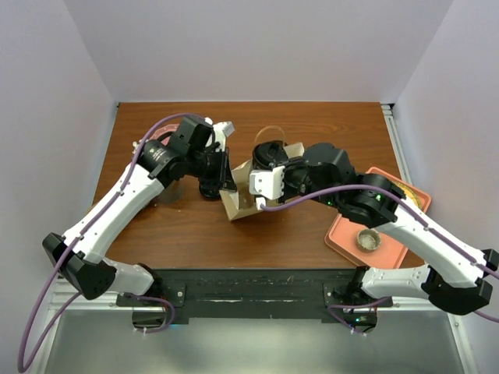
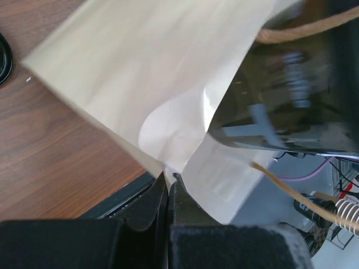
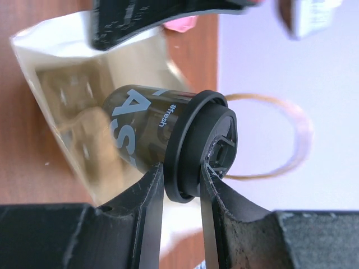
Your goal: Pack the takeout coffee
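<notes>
The takeout coffee (image 3: 140, 126) is a dark cup with pale lettering and a black lid (image 3: 202, 140). My right gripper (image 3: 180, 168) is shut on the lid's rim and holds the cup roughly upright, bottom first, at the open mouth of the brown paper bag (image 3: 67, 112). From above, the takeout coffee (image 1: 269, 156) hangs at the bag (image 1: 240, 201) in the table's middle. My left gripper (image 2: 169, 178) is shut on a corner of the bag's rim (image 2: 140, 67), pulling the mouth wide. The bag's floor is hidden.
An orange tray (image 1: 343, 234) at the right holds a small grey cup (image 1: 368, 239). A loose black disc lid (image 2: 3, 59) lies on the wood left of the bag. The twine handle (image 3: 291, 134) loops behind the cup. Both arms crowd the table's centre.
</notes>
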Controlling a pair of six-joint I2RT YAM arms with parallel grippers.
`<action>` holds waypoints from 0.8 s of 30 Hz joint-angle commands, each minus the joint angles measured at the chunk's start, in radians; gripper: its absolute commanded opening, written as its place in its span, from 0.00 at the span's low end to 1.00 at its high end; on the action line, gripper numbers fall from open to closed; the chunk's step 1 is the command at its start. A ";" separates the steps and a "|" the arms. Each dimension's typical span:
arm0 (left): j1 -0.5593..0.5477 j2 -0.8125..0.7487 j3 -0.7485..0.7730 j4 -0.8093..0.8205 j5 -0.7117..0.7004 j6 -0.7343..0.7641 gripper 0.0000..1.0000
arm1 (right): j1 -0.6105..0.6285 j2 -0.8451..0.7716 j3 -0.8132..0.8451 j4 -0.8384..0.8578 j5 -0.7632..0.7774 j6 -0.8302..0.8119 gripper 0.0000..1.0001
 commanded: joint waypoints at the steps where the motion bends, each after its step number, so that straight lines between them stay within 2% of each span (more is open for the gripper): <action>1: 0.010 0.009 0.066 -0.035 0.031 0.027 0.00 | 0.004 -0.013 0.064 0.004 0.114 -0.002 0.00; 9: 0.011 0.009 0.083 -0.099 0.016 0.016 0.00 | 0.005 -0.004 0.108 0.139 0.215 -0.039 0.00; 17: 0.010 -0.020 0.060 -0.144 0.028 0.036 0.00 | -0.067 0.073 0.102 0.370 0.456 -0.084 0.00; 20: 0.011 -0.037 0.032 -0.164 0.033 0.046 0.00 | -0.142 0.131 0.147 0.332 0.525 -0.041 0.00; 24: 0.011 -0.062 0.015 -0.178 0.048 0.053 0.00 | -0.243 0.226 0.178 0.240 0.539 0.062 0.00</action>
